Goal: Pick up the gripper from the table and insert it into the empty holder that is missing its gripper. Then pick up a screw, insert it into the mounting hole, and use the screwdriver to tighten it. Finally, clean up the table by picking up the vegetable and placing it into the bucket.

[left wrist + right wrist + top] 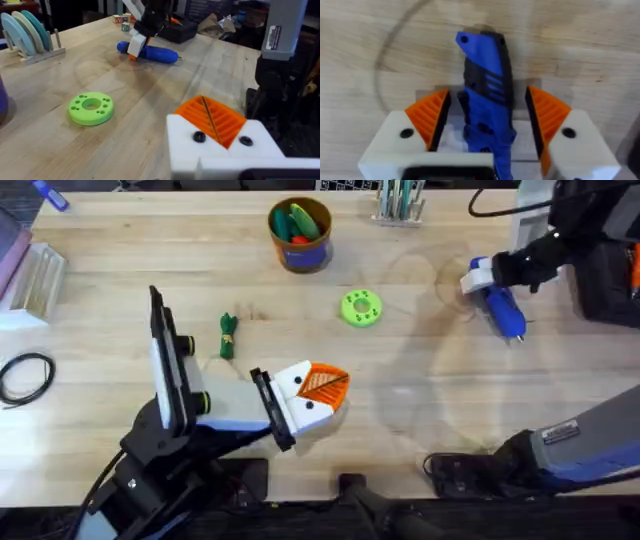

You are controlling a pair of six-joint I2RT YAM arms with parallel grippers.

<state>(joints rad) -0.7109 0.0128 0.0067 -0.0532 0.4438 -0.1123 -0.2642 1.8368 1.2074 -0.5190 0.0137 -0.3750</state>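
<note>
Overhead view, nearest to us: the left gripper (322, 387) lies low over the table (420, 410) just left of centre, its white finger bases carrying orange ribbed pads (325, 383) that are pressed together, clenched on nothing we can see. In the left wrist view the two pads (212, 119) meet along a thin dark seam, with a dark screw head on each white base.

At about ten o'clock from that gripper lies the vegetable (228, 335), dark green, flat on the wood. At one o'clock from the gripper sits a bright-green disc (361, 309), also loose on the table.

Farther off, at two o'clock, the right gripper (487, 278) is down at the screwdriver (503, 310), which lies on the table at the right side. The right wrist view shows the blue screwdriver (486, 95) between the orange pads (427, 117); we see a gap on either side, so the fingers stand released around it.

Farthest, at twelve o'clock, the bucket (300, 235) stands near the far edge, holding green and red pieces.
</note>
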